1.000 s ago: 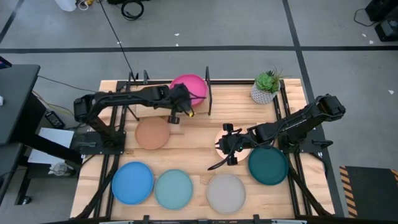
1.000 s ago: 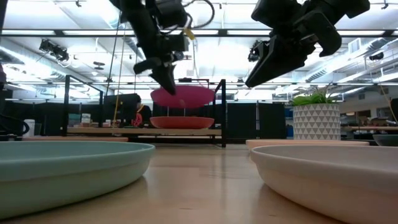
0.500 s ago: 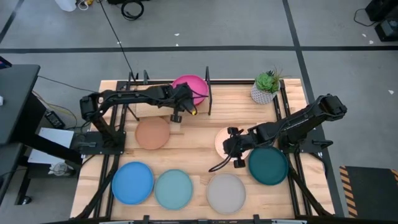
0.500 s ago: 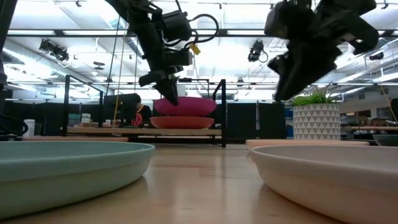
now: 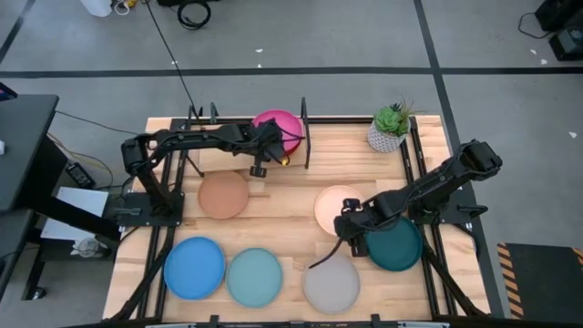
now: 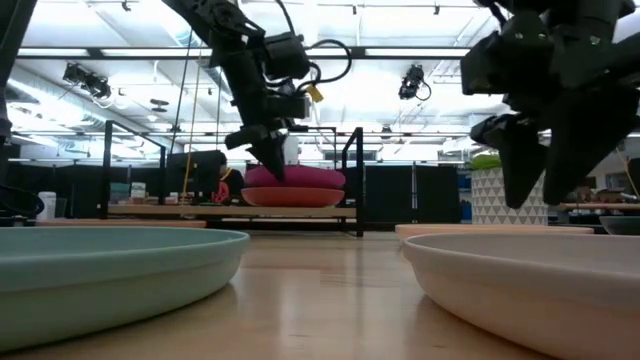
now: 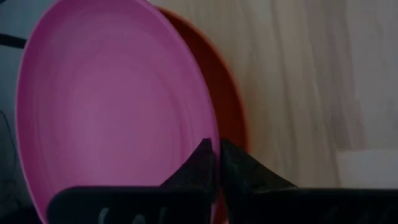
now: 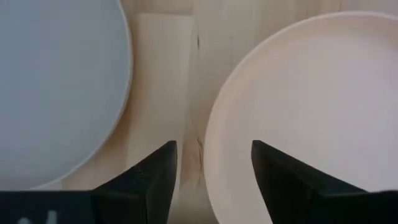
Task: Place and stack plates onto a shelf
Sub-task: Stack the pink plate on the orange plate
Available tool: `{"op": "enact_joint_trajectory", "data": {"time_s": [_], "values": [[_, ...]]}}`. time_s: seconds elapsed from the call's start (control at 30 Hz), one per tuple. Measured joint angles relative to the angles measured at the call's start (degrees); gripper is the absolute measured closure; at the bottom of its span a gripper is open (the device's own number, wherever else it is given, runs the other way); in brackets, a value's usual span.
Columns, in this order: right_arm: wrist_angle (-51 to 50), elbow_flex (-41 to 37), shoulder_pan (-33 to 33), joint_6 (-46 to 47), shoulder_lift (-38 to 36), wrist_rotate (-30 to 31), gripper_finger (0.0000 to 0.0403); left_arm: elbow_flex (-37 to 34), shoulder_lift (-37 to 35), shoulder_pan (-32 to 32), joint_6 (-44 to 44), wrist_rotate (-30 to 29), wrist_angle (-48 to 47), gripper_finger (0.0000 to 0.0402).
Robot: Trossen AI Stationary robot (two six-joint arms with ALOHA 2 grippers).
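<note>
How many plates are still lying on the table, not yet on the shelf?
6: the tan plate near the shelf, the cream plate at centre, the dark teal plate beside it, and the blue plate, pale blue plate and grey plate along the front.

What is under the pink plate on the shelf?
An orange plate lies under the magenta plate on the shelf. Only its rim peeks out; the rest is covered. The left gripper, shut, pinches the magenta plate's edge.
</note>
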Motion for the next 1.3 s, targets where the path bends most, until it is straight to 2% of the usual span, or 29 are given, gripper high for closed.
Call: {"op": "enact_joint_trajectory", "data": {"time_s": [0.23,0.47,0.7,0.9,1.13,1.3], "values": [[-0.5,-0.7,3.2,2.8,0.2,5.3,0.0204,0.0,0.9,0.0,0.1,-0.3,-0.7,0.0383],[0.4,-2.4,3.9,3.9,2.4,6.8,0.0225,0.0,0.9,0.0,-0.4,0.9,-1.7,0.0383],[0.5,-3.3,3.8,4.3,3.5,6.7,0.0253,-0.9,0.9,0.0,-0.4,1.1,-0.9,0.0383],[0.1,-3.3,3.6,4.1,4.3,6.6,0.0293,-2.6,0.7,-0.1,0.6,-1.7,0.7,0.0383],[0.1,-3.3,2.3,3.8,4.6,5.1,0.0338,-2.7,0.8,-0.3,0.5,-1.9,1.1,0.0382],[0.3,-3.3,2.2,3.6,4.6,3.8,0.0354,-2.8,0.8,-0.3,-0.9,-1.2,1.3,0.0346]]}}
